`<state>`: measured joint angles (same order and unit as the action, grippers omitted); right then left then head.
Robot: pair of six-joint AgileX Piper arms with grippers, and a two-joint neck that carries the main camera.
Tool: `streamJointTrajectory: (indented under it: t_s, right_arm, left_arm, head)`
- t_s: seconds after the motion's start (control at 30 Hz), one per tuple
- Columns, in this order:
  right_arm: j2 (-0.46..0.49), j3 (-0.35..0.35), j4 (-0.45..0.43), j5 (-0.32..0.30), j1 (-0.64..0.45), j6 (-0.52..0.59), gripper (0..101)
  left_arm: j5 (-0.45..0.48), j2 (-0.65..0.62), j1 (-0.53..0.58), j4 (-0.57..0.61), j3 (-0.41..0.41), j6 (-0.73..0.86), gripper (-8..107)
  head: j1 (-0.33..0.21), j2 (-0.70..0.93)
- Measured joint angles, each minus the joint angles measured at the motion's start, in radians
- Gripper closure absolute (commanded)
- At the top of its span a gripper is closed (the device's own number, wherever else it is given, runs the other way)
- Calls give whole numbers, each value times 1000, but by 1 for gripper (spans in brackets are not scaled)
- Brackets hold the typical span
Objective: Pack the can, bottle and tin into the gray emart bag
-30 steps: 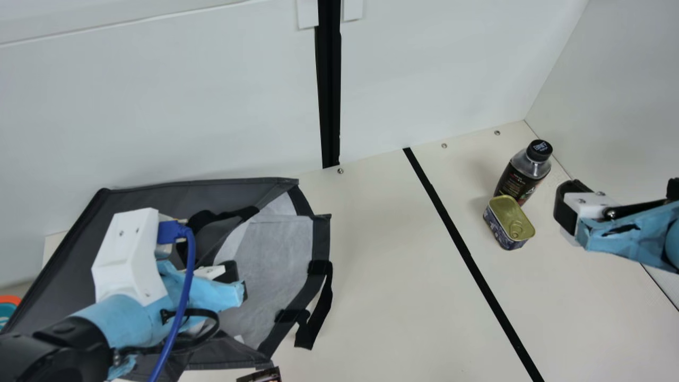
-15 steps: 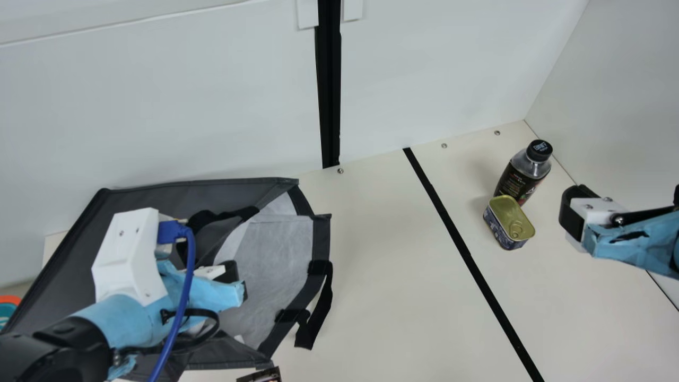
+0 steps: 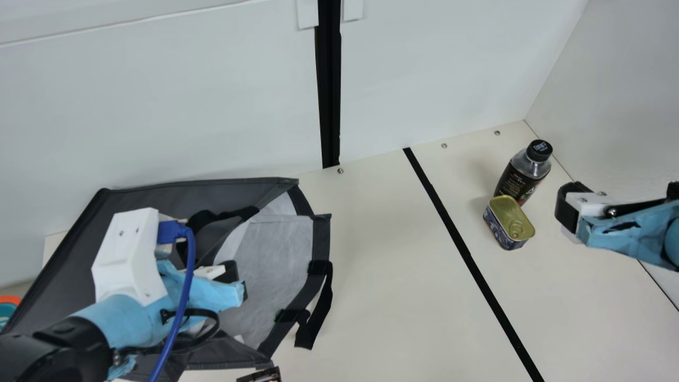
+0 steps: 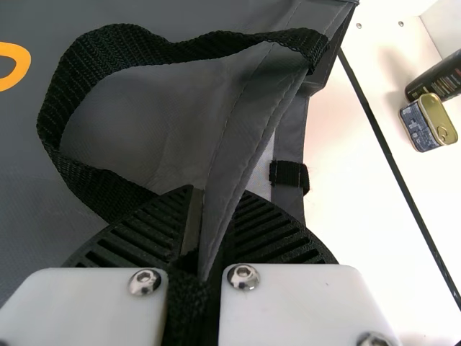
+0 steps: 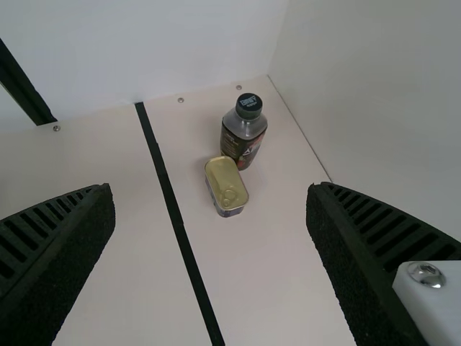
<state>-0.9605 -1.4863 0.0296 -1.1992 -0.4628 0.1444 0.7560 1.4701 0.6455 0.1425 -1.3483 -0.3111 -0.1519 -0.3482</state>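
My left gripper (image 3: 236, 281) is over the gray bag (image 3: 281, 249), which lies with its mouth toward the table's middle. In the left wrist view the left gripper (image 4: 209, 231) is shut on the bag's edge (image 4: 241, 169) near a black handle. The bottle (image 3: 522, 172) stands upright at the right, and the gold-lidded tin (image 3: 509, 220) touches or nearly touches its near side. My right gripper (image 3: 570, 212) hangs to the right of the tin; in the right wrist view the right gripper (image 5: 209, 238) is wide open, nothing between its fingers.
White walls rise behind and at the right. A black stripe (image 3: 467, 254) runs across the table between bag and tin. Part of a dark printed item (image 3: 260, 375) shows at the near edge, and an orange and teal object (image 3: 7, 310) at the far left.
My right arm drew slightly right and then came back a little left toward the tin. The left arm, bag, bottle and tin have kept still.
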Motion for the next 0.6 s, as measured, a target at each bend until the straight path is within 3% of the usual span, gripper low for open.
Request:
streamJointTrajectory:
  t_s: [0.6]
  right_arm:
    - [-90, 21, -4, 76, -29, 16, 10]
  left_arm:
    - [0, 0, 0, 0, 0, 0, 89]
  head:
    - [0, 0]
